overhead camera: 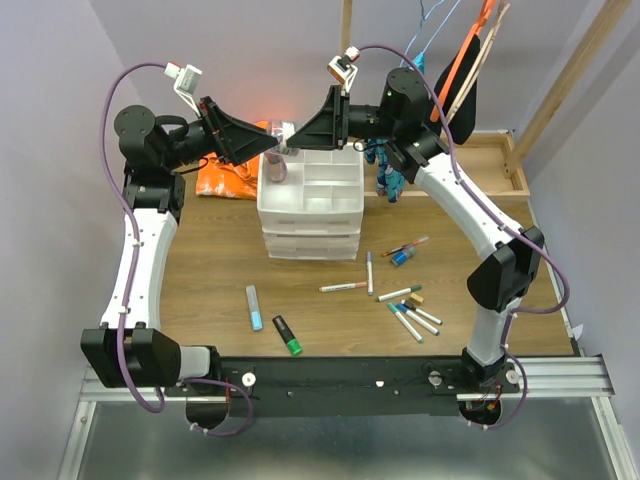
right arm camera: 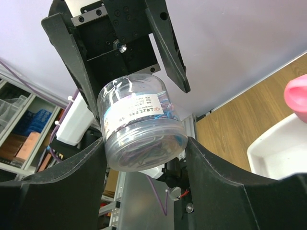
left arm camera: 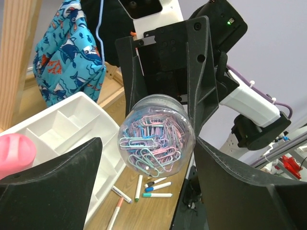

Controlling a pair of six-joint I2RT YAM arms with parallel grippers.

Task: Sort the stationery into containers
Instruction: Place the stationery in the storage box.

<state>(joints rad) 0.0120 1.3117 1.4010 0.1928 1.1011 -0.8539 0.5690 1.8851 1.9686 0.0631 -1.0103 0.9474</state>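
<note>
clear round jar (left arm camera: 156, 143): smooth transparent plastic, printed label on the side, packed with pastel paper clips. It hangs in the air, tipped on its side, over the back-left corner of the white drawer unit (overhead camera: 312, 218), between both claws.

The right gripper (overhead camera: 298, 135) clamps it. Both matte black fingers (right arm camera: 57, 191) press on the jar's wider rim end. The left gripper (overhead camera: 273, 142) has its jaws spread around the other end. There's a visible gap on one side; the other finger (left arm camera: 240, 191) sits just beside the wall, contact unclear.

The unit is glossy white plastic with stacked drawers and a top tray split into rectangular compartments. A rounded pink item (overhead camera: 275, 168) stands in the back-left compartment, just below the claws in the top view. It's cut off in both wrist views, so the type is unclear.

Other things lie flat on the wood-grain table (overhead camera: 200, 270):
- thin white markers (overhead camera: 343, 287) are scattered front-right of the unit, with the tan block (overhead camera: 417, 298) among them
- blue highlighter (overhead camera: 254, 307) and green-black highlighter (overhead camera: 288, 336) sit front-left, near each other
- bare wood separates these from the unit
- the crumpled orange cloth (overhead camera: 225, 182) sits just left of the unit's back corner

In the top view the claws hide most of the jar.
</note>
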